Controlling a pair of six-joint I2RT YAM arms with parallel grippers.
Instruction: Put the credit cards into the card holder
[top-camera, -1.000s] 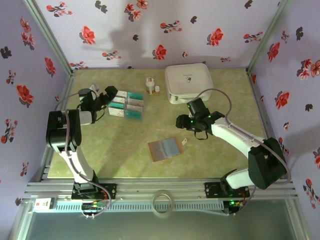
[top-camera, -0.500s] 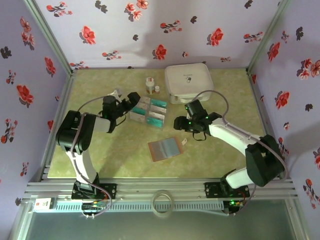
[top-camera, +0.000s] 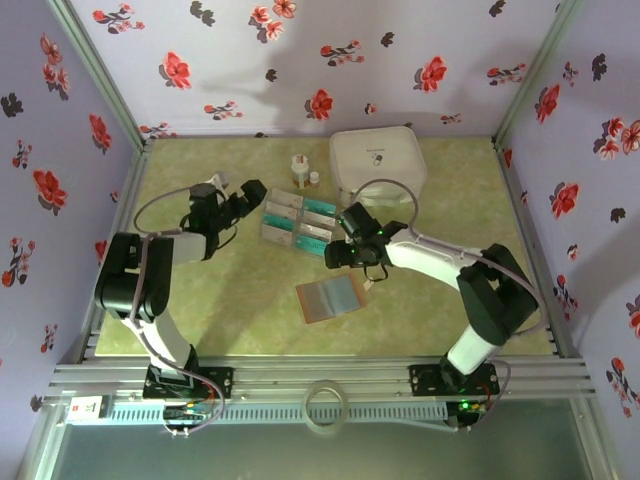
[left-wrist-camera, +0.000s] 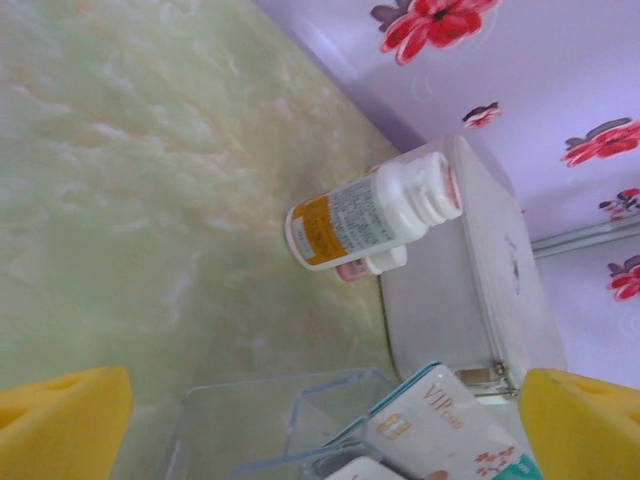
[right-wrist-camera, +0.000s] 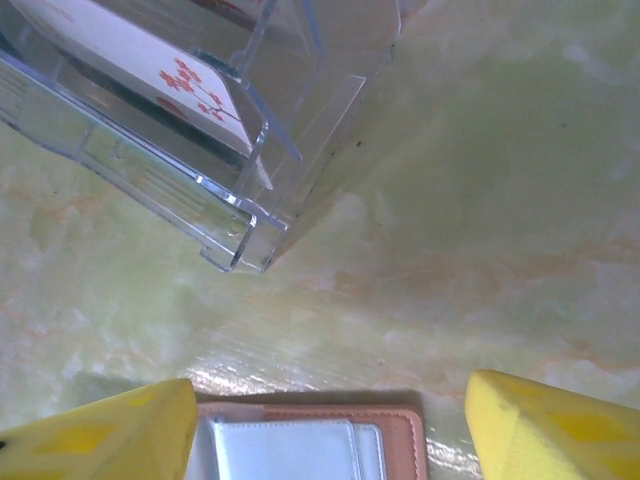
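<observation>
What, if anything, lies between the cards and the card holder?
Nothing visible blocks the way. The cards sit in a clear tray, its wall around them; bare table separates tray and card holder. The right gripper hovers open over that gap.

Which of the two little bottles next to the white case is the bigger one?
The orange-labelled bottle with the white cap. The pinkish bottle right beside it is clearly smaller.

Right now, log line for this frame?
left pincer: open, at clear tray | right pincer: open, near card holder | credit cards: in tray
</observation>
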